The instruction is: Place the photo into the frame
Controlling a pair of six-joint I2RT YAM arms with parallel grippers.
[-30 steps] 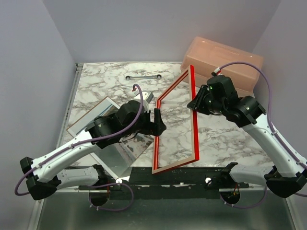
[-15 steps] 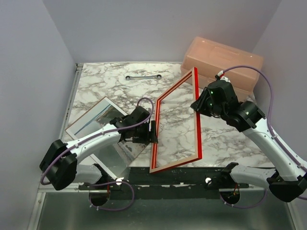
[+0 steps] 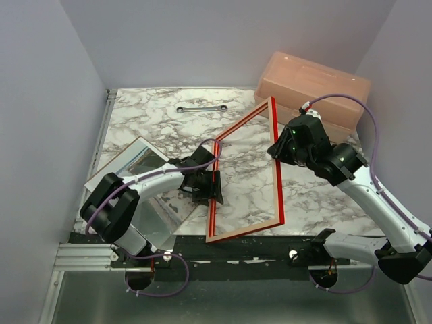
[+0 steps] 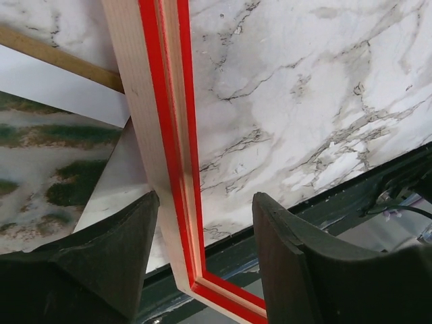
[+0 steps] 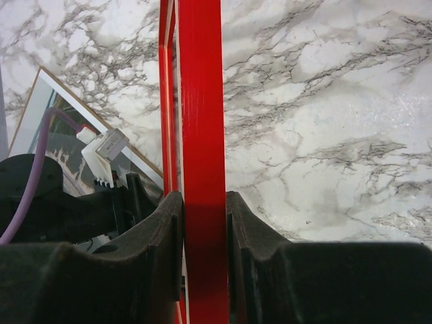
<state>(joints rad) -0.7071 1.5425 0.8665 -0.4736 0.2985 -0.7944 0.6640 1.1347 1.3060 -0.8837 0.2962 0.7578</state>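
Observation:
The red frame (image 3: 278,172) stands tilted on the marble table, its near edge by the front rim. My right gripper (image 3: 278,145) is shut on the frame's right rail (image 5: 201,101), with a pad pressed to each side. My left gripper (image 3: 214,183) is open and straddles the frame's left rail (image 4: 165,135) near its lower corner; the left finger (image 4: 108,256) sits beside the pale wood edge and the right finger stands apart. The photo (image 3: 135,160), grey-green with a white edge, lies flat left of the frame and partly under my left arm. It also shows in the left wrist view (image 4: 40,148).
A pink plastic box (image 3: 314,84) stands at the back right, behind the right arm. A metal wrench (image 3: 201,108) lies at the back centre. A brown board edge (image 4: 61,59) borders the photo. A dark rail (image 3: 256,246) runs along the table's front.
The frame's near left corner has slid slightly left. My left arm has folded lower, with its gripper further down the left rail. The right gripper has kept its hold.

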